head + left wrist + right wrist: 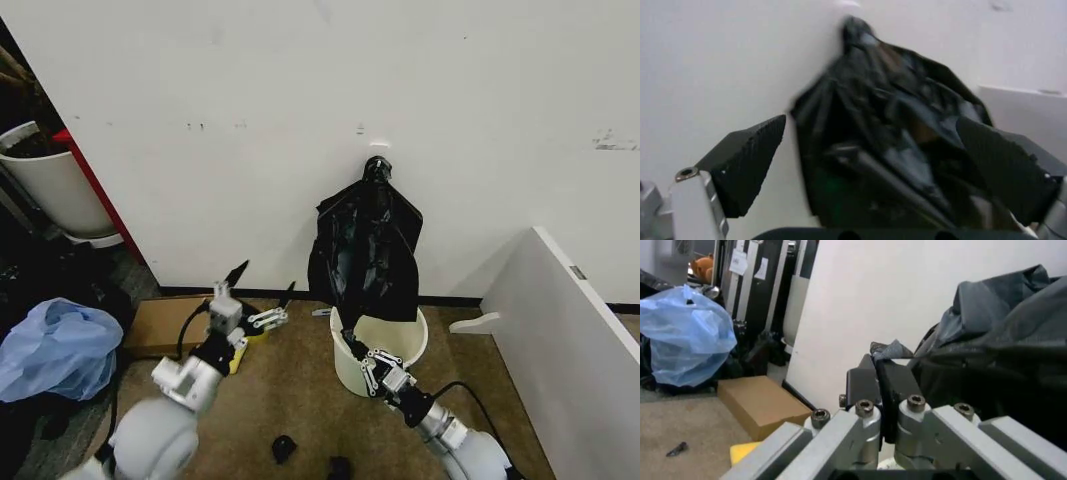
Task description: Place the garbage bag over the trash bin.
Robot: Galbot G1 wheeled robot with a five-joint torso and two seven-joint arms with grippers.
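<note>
At frame centre the bag (pixel 365 250) hangs upright against the wall, its hem dipping into the bin (pixel 412 345), where the right gripper (pixel 352 340) pinches that hem, while the left gripper (pixel 262 283), spread empty, is in motion left of it.

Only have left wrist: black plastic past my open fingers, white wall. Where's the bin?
Observer: The trash bin stands on the floor by the wall, under the black bundle, to the right of the left gripper.
Operator: Right arm?
Observer: The right gripper is at the bin's near rim, fingers shut on what looks like an edge of the garbage bag.
Operator: Bin lined?
Observer: No. Its rim shows bare white; black plastic only dips into the mouth.
</note>
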